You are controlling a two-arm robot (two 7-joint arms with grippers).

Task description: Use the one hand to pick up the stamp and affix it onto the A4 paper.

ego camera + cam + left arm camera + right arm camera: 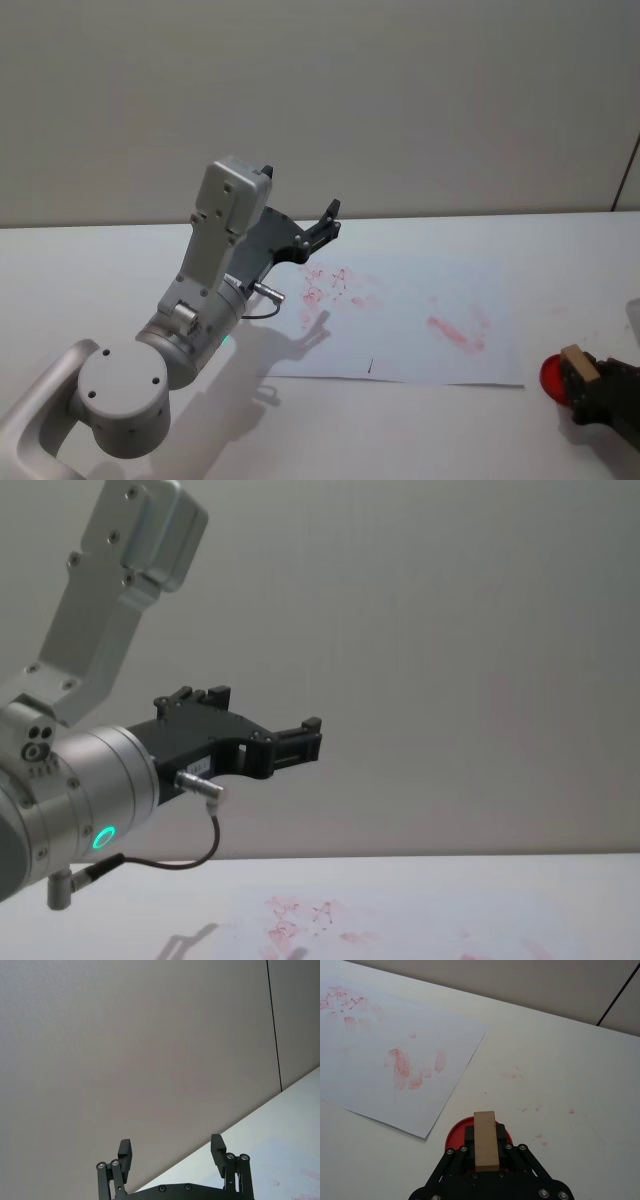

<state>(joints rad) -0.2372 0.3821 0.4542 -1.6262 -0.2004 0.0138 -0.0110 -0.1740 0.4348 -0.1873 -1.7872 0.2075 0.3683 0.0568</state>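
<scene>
The wooden stamp [485, 1132], likely light and hard, is pinched by its sides in the right gripper [485, 1152] over a red ink pad [456, 1132], with the A4 paper [395, 1025] near on its left, while the left gripper [170, 1149] is held up high, spread.

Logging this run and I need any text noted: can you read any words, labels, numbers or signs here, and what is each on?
No text reads clearly.
Red impressions on the A4 paper: smeared, unreadable.
Small pale label on the left gripper: too small to read.
The stamp, held in the right gripper: bare wood on the visible faces, no marking.
</scene>
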